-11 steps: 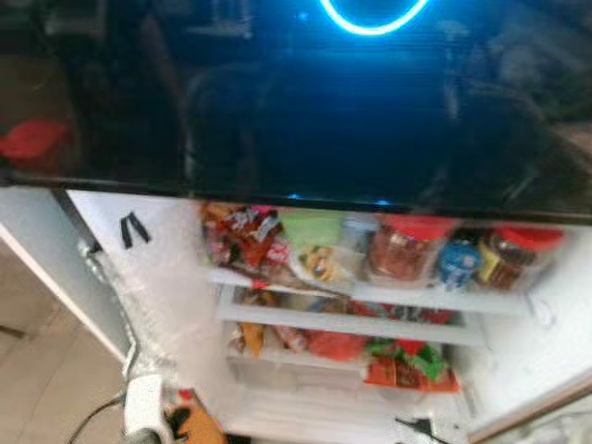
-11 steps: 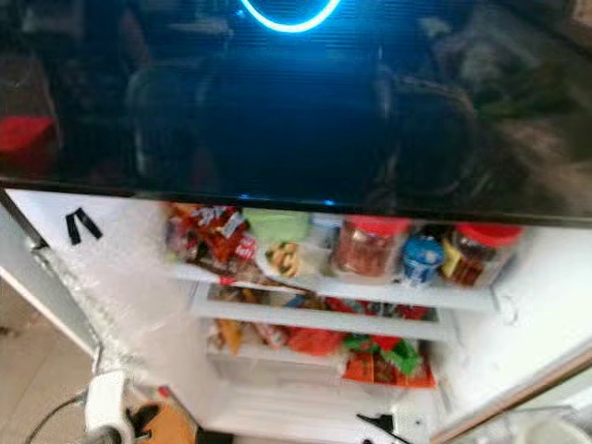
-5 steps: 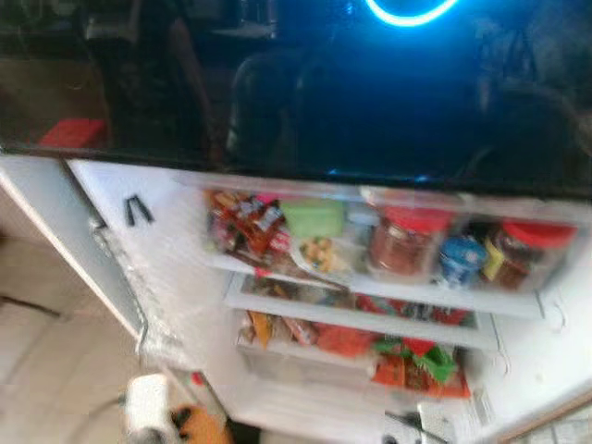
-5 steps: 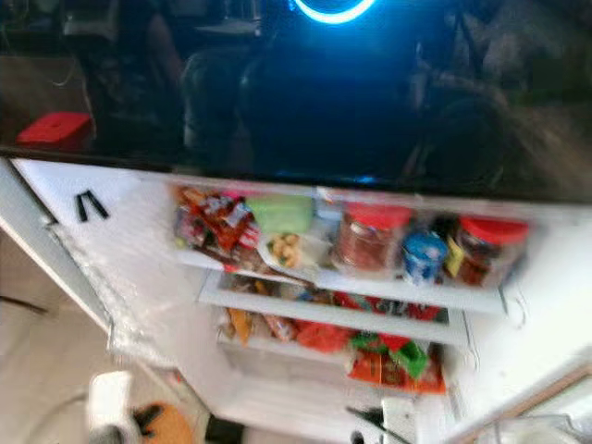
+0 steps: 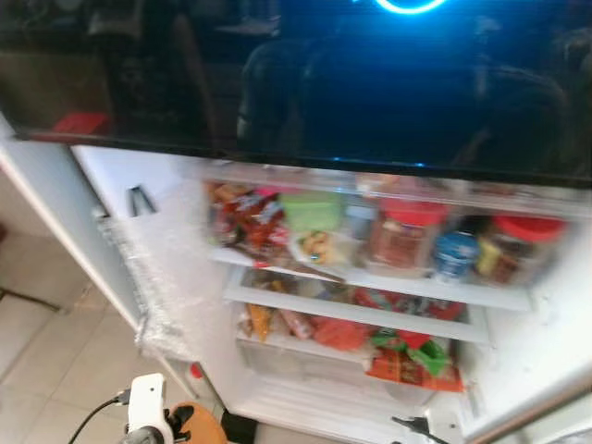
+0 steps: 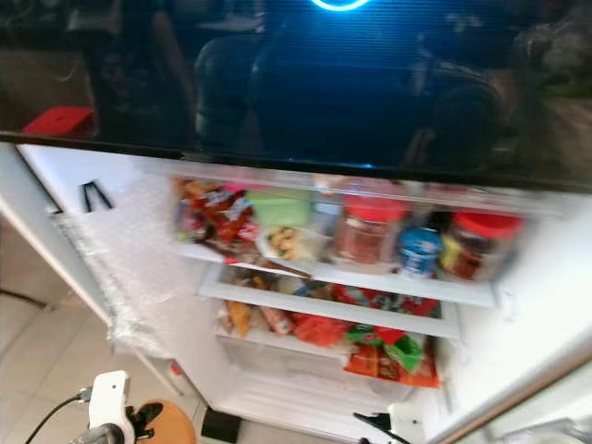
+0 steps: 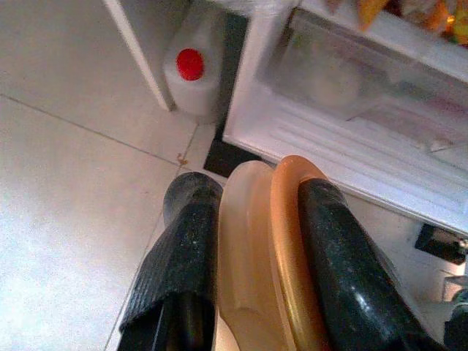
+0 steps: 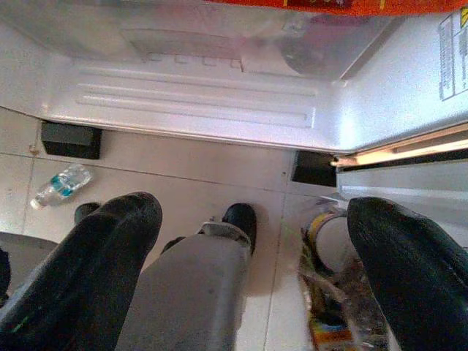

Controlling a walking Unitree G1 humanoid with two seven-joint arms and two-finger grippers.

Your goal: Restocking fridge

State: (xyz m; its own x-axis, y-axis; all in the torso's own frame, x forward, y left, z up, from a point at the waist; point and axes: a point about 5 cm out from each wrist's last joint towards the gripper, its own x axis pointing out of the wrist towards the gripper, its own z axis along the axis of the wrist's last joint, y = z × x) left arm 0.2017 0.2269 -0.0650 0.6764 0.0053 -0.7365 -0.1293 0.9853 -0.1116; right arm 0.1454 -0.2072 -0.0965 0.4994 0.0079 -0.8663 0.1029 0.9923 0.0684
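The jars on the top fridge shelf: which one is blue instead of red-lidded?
The small blue jar, standing between the two larger red-lidded jars.

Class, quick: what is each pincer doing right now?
Left pincer: closed on an orange lid-like object.
Right pincer: open, holding nothing, above the floor before the fridge.

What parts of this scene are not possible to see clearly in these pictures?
- Packets on the top fridge shelf, left eye view: blurred, labels unreadable.
- Red-lidded jar, right eye view: contents smeared by blur.
- Orange item in the left claw, left wrist view: its lower part is cut off by the picture edge and covered by the fingers.
- Fridge sticker, right wrist view: text too small, cut by the edge.
- Right claw: open above the floor.
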